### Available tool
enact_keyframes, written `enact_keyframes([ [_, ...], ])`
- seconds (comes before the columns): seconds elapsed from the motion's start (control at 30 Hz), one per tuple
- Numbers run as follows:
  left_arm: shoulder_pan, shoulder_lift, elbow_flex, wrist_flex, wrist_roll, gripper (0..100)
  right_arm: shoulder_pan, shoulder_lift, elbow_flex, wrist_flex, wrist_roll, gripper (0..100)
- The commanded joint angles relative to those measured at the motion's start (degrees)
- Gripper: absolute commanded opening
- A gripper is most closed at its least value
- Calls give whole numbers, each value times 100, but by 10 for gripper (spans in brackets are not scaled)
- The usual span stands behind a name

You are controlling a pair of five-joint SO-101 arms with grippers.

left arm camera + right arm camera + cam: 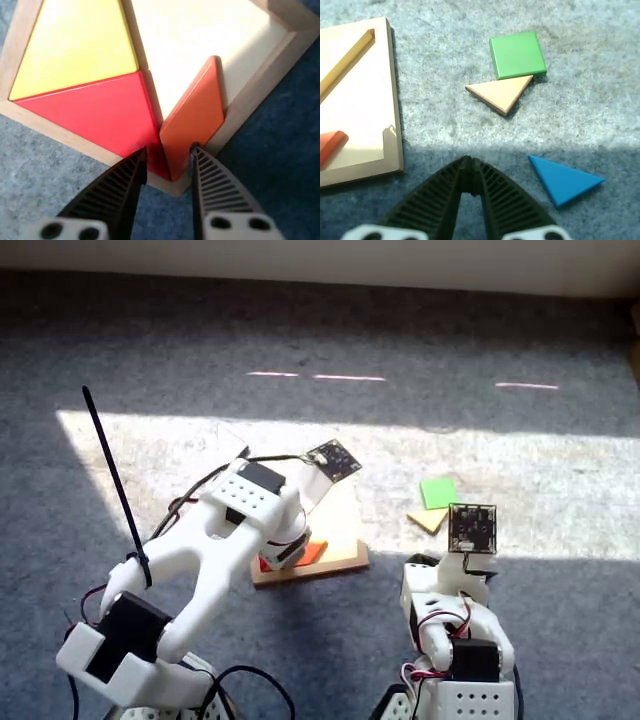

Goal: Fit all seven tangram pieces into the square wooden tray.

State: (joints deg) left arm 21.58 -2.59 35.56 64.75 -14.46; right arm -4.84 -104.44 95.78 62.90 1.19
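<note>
The square wooden tray (252,102) holds a yellow triangle (75,45), a red triangle (100,117) and an orange parallelogram (195,117). My left gripper (168,150) hangs open low over the tray's near corner. The parallelogram's near end and the red tip lie between its fingers (131,175). In the high view the left arm (230,530) covers most of the tray (340,558). On the carpet to the tray's right lie a green square (517,54), a tan triangle (501,92) and a blue triangle (562,180). My right gripper (466,160) is shut and empty, short of them.
Everything rests on grey carpet (480,350), with a sunlit band across the middle. A black cable tie (112,470) sticks up from the left arm. The right arm (455,630) stands at the front right, close to the green square (437,492) and tan triangle (428,521).
</note>
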Motion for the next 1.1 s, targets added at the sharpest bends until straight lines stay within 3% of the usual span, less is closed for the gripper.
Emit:
enact_keyframes([
  [0.0,-66,-655,-119,352,-26,150,66,-31,875,-31,44,6],
  [0.33,-295,-3160,-101,1433,-18,150,66,-31,875,-31,44,6],
  [1.07,-3503,-7978,3363,976,-26,150,66,-31,875,-31,44,6],
])
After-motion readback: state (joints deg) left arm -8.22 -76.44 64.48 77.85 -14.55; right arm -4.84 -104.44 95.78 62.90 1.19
